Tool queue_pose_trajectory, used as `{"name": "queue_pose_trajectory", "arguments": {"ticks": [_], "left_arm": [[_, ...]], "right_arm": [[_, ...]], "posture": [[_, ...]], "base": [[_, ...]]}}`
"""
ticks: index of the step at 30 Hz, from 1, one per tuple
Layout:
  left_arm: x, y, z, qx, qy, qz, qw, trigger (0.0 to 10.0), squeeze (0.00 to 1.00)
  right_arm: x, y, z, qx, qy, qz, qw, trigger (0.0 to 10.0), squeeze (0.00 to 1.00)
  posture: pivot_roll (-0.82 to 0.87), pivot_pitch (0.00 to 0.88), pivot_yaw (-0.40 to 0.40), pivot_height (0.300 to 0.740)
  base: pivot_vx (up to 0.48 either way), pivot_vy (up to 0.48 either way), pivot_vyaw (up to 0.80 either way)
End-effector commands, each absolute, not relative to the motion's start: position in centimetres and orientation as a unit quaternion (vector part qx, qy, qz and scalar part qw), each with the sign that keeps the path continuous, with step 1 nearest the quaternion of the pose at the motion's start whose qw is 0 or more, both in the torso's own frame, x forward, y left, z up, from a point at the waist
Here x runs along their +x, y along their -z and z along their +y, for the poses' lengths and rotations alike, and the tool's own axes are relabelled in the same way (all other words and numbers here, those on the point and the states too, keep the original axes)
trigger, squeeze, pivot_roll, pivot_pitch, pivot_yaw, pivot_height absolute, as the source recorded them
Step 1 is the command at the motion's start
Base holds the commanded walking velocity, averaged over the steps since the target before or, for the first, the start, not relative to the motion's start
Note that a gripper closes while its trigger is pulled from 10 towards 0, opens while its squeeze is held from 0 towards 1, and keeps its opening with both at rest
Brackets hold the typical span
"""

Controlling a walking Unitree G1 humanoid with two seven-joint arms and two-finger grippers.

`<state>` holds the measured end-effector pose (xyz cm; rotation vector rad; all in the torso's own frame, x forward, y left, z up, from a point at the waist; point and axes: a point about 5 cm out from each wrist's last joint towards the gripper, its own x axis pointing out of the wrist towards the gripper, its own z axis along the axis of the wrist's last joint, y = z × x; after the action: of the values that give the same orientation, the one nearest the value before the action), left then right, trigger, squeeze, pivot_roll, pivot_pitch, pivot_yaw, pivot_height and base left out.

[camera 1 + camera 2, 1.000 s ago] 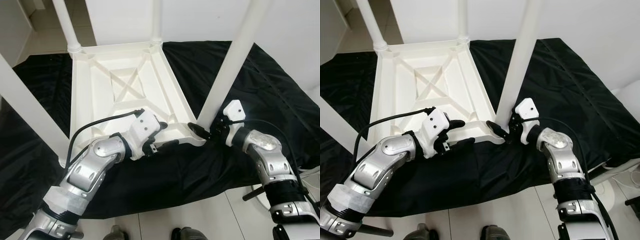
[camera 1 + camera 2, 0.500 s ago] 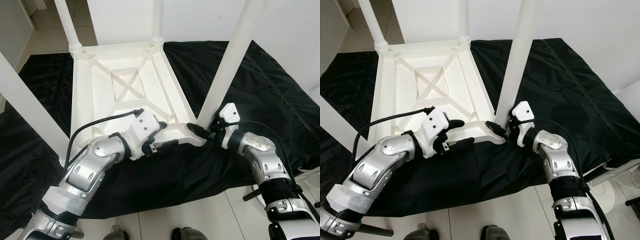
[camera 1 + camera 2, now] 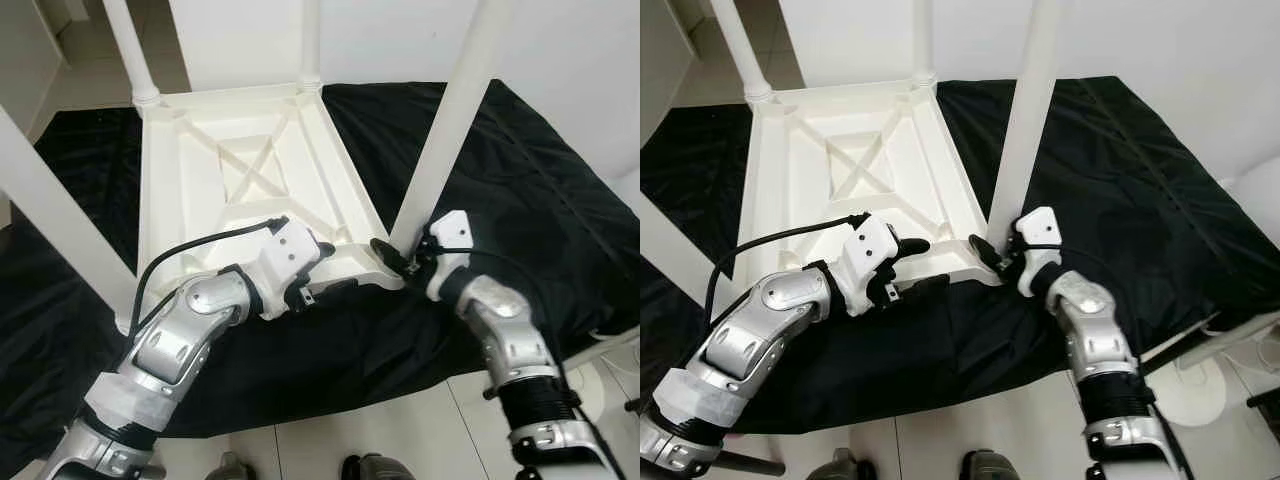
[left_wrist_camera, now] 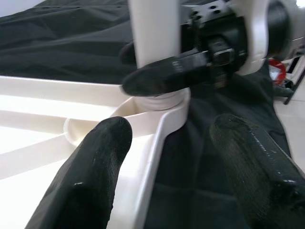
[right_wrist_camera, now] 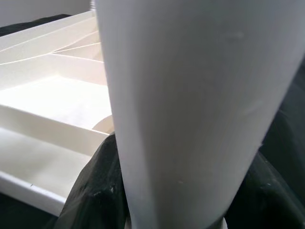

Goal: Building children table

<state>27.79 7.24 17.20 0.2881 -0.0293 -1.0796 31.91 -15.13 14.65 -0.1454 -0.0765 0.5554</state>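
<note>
At lower centre of the left eye view, the right pincer [image 3: 392, 256] pinches the base of a white leg [image 3: 447, 125] standing in the corner socket of the upturned table [image 3: 175, 215] on a black cloth [image 3: 520, 190]. The left pincer [image 3: 322, 275], fingers spread, straddles the table's near rim. The leg likely needs turning squarely, kept upright, while the left steadies the frame.

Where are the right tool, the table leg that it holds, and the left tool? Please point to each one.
right tool [image 3: 390, 256], left eye view, between its black fingertips at the leg's base
table leg [image 3: 448, 120], left eye view, middle of the white shaft
left tool [image 4: 176, 162], left wrist view, midway between its two fingertips
</note>
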Motion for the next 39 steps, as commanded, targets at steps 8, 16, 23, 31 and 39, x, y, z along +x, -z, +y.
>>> {"name": "queue_pose_trajectory", "arguments": {"ticks": [8,16,23,31,39], "left_arm": [[27.5,-16.8,6.9,0.138,0.535,-0.005,0.834,10.0,0.00],[27.5,-16.8,6.8,0.137,0.533,-0.006,0.835,10.0,0.00],[27.5,-16.8,6.6,0.137,0.534,-0.008,0.834,10.0,0.00],[27.5,-16.8,6.5,0.137,0.534,-0.010,0.834,10.0,0.00],[27.5,-17.5,6.7,0.120,0.530,-0.021,0.839,10.0,0.00]], "right_arm": [[31.4,-13.5,-12.4,0.008,-0.110,-0.009,0.994,10.0,0.00],[30.4,-13.6,-9.4,0.011,-0.085,-0.014,0.996,10.0,0.00],[30.2,-13.8,-9.8,0.014,-0.088,-0.010,0.996,10.0,1.00],[30.2,-14.7,-11.2,0.030,-0.108,-0.030,0.993,10.0,1.00],[29.6,-16.4,-12.4,0.016,-0.156,-0.071,0.985,10.0,0.00]], "posture": [[-0.09,0.078,0.010,0.740],[-0.09,0.070,0.004,0.740],[-0.10,0.063,-0.003,0.740],[-0.10,0.056,-0.007,0.740],[-0.10,0.055,-0.009,0.740]], "base": [[0.000,0.000,0.00],[0.000,0.000,0.00],[0.000,0.000,0.00],[0.000,0.000,0.00],[0.000,0.000,0.00]]}}
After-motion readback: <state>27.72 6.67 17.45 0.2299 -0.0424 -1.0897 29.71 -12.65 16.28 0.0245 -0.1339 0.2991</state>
